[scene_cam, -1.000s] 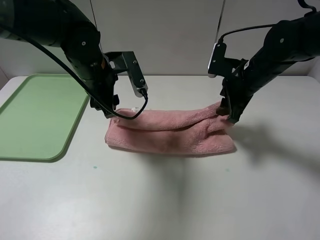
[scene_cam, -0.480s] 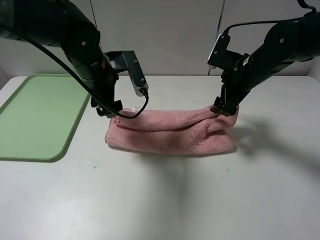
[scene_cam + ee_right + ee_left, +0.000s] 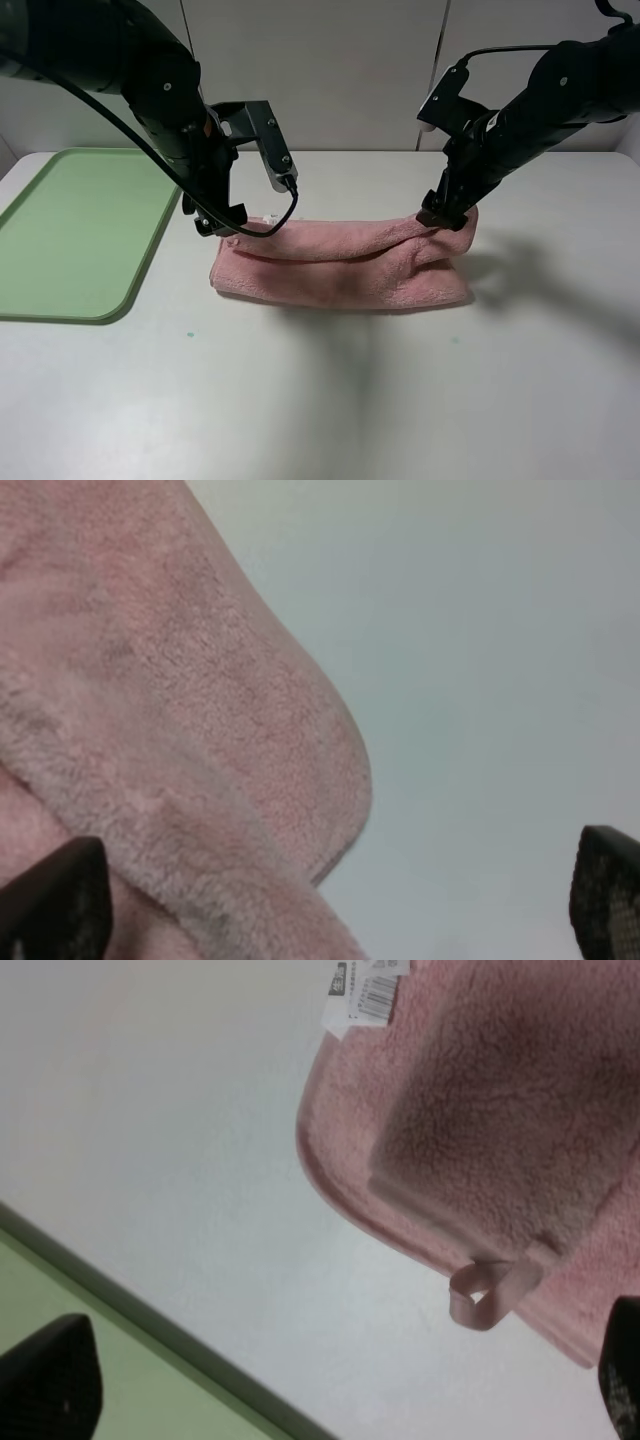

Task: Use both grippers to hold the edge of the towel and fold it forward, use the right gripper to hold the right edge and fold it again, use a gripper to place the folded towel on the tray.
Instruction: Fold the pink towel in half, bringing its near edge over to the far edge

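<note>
The pink towel [image 3: 340,265] lies folded in half as a long strip on the white table. My left gripper [image 3: 222,222] hovers open just above the towel's left end, holding nothing. The left wrist view shows that corner of the towel [image 3: 480,1130] with its white label [image 3: 360,985], its small loop [image 3: 490,1292] and the hemmed edge [image 3: 330,1180], below the open left gripper [image 3: 335,1390]. My right gripper [image 3: 440,215] stands open over the strip's right end. In the right wrist view the right gripper [image 3: 330,900] is spread wide above the towel [image 3: 150,730]. The light-green tray [image 3: 70,235] lies at the far left.
The tray's rim [image 3: 150,1310] runs close to the left gripper in the left wrist view. A grey wall stands behind the table. Bare white tabletop [image 3: 350,400] stretches in front of the towel and to its right.
Both grippers opened wider and let go of the towel's upper layer, which now rests on the lower one. The right gripper rose and drew back a little; the left one stayed where it was.
</note>
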